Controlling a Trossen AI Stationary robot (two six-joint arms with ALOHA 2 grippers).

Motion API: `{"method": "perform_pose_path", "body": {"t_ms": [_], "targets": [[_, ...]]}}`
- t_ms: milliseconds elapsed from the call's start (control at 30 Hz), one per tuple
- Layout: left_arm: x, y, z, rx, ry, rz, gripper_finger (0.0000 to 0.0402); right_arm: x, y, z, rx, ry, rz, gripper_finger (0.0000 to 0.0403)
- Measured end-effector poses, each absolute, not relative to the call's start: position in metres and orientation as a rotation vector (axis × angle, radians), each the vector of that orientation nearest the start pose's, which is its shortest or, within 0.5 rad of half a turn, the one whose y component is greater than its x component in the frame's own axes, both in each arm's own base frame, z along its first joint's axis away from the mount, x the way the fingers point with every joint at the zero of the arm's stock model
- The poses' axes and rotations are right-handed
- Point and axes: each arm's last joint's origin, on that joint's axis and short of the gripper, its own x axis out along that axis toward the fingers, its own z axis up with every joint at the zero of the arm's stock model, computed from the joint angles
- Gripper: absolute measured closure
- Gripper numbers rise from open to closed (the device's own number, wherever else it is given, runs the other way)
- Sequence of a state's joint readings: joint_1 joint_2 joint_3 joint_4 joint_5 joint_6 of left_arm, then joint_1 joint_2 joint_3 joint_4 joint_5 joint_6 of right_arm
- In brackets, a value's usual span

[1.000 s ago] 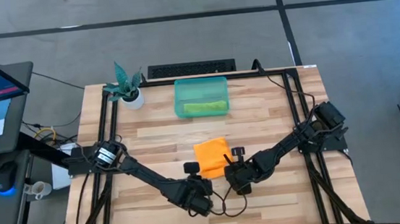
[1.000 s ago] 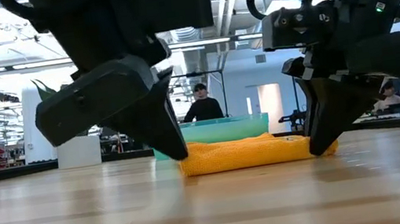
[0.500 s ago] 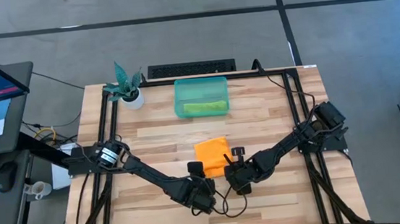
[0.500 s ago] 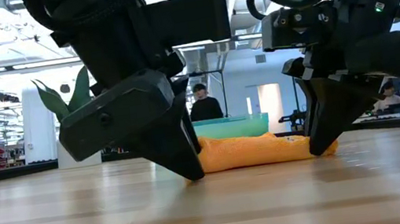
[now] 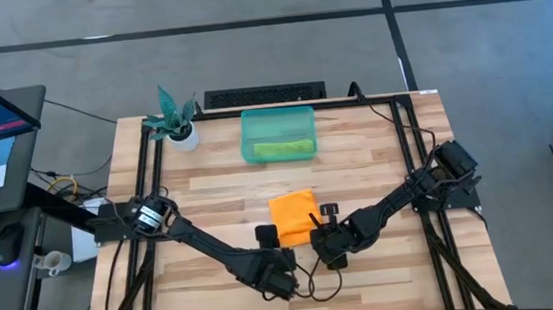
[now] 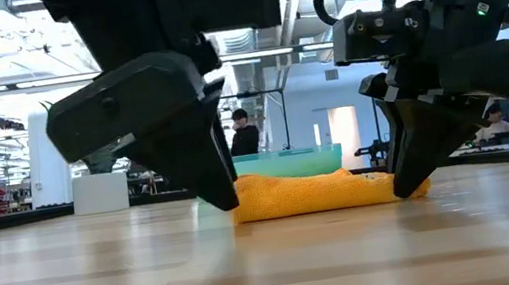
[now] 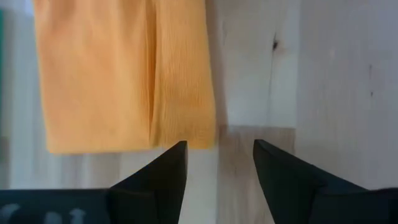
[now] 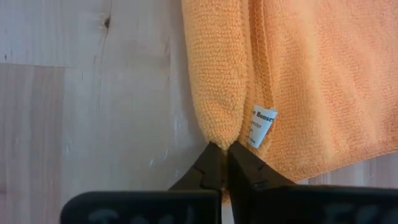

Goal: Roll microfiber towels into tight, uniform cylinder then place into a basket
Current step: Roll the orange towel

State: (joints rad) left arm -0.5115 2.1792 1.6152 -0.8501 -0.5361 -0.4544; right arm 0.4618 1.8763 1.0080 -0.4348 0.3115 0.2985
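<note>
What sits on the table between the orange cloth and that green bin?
Nothing: the high view shows only bare wooden table between the orange towel and the basket.

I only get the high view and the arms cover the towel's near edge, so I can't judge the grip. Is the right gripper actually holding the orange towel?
Observer: Yes. The right gripper is shut on the orange towel at the end of its rolled edge, beside the white tag.
Operator: And the left gripper?
Observer: The left gripper is open, holding nothing; the towel's corner lies just ahead of its fingers.
Operator: Is the towel lifted?
Observer: No. In the low view it lies on the table.
</note>
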Motion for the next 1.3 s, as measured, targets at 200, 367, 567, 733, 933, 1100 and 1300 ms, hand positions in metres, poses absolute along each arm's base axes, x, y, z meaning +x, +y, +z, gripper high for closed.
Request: {"method": "perform_pose_path", "body": {"t_ms": [200,367,567,733,933,1100,1300], "targets": [[0.383,-0.197,0.147,0.401,1.084,0.265,0.0224,0.298,0.139,0.115,-0.231,1.202,-0.052,0.0376],[0.391,-0.185,0.135,0.413,1.054,0.225,0.0224,0.298,0.139,0.115,-0.220,1.202,-0.060,0.0382],[0.387,-0.162,0.124,0.336,1.108,0.325,0.0224,0.298,0.139,0.115,-0.218,1.204,-0.058,0.0375],[0.385,-0.154,0.116,0.276,1.136,0.312,0.0225,0.297,0.140,0.115,-0.207,1.211,-0.042,0.0382],[0.386,-0.150,0.115,0.234,1.180,0.273,0.0276,0.297,0.141,0.116,-0.216,1.224,0.002,0.0379],[0.383,-0.147,0.124,0.158,1.214,0.247,0.0378,0.295,0.145,0.117,-0.211,1.233,0.035,0.0385],[0.379,-0.151,0.145,0.014,1.232,0.113,0.0387,0.293,0.152,0.126,-0.114,1.232,0.163,0.0384]]}}
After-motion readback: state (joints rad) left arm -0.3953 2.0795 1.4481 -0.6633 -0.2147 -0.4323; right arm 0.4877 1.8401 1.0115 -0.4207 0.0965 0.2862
